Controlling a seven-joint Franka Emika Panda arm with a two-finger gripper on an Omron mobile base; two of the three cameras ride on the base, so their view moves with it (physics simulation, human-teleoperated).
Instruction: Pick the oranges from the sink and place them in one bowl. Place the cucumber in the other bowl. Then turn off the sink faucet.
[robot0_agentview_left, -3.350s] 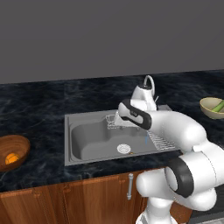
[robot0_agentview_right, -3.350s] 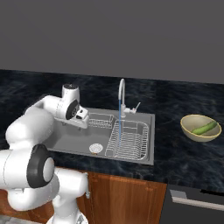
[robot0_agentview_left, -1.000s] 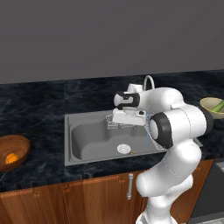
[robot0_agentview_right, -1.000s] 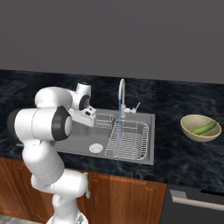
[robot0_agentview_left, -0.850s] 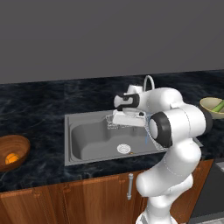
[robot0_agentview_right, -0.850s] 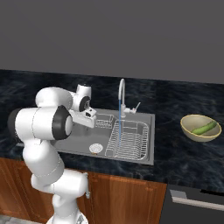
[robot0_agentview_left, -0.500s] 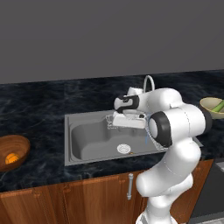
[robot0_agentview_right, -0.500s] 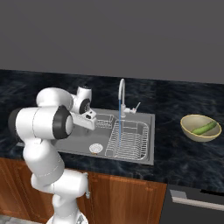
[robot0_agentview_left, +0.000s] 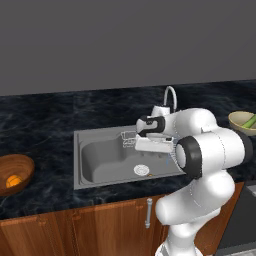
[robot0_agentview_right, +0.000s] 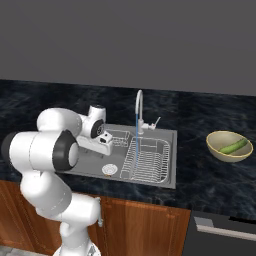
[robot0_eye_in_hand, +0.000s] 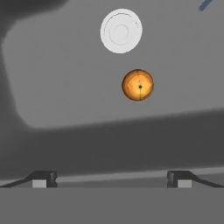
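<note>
In the sink (robot0_eye_in_hand: 52, 87): we hover over the last orange (robot0_eye_in_hand: 138, 85).
Jaws: wide apart, empty.
Next: we descend, centre, clamp.

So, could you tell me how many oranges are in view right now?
2: one orange on the sink floor beside the drain, one orange in the brown wooden bowl.

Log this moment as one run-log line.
gripper: open, above sink | orange: on sink floor near drain | cucumber: in yellow bowl | faucet: running
</note>
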